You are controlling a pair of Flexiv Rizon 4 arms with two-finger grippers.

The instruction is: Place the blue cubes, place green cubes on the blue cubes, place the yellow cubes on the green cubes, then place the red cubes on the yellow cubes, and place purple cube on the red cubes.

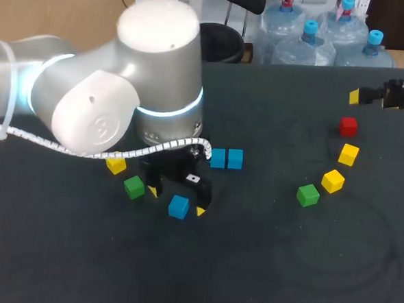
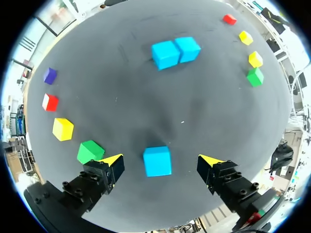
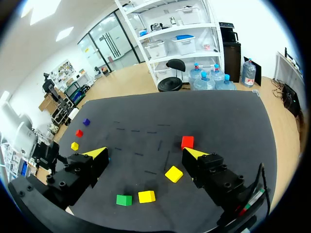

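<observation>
The tabletop (image 1: pixel 263 265) is carrying every cube loose on its dark surface; nothing is sitting in a tray or bin. My left arm (image 1: pixel 123 98) is reaching in over the middle. The left pincer (image 2: pixel 160 162) is hanging wide, its fingers straddling a single blue cube (image 2: pixel 157 161) without touching it. I am judging this spread to be the clearance needed for lowering around that cube. My right pincer (image 3: pixel 146 153) is hovering wide and holding nothing over the right-hand group, apparently parked clear of the left arm's path. Ahead of the left pincer, two blue cubes (image 2: pixel 175 52) are sitting side by side with a narrow gap between them, which I am reading as the base row. The single blue cube is lying apart from them, so the blue layer is not yet finished. A left green cube (image 2: pixel 90 151) is lying just beside one left finger, with a left yellow cube (image 2: pixel 63 129), a left red cube (image 2: pixel 50 102) and the purple cube (image 2: pixel 49 75) ranged beyond it. On the right, a right green cube (image 1: pixel 308 194), a right yellow cube (image 1: pixel 332 180), a second right yellow cube (image 1: pixel 348 154) and a right red cube (image 1: pixel 348 125) are waiting unstacked.
</observation>
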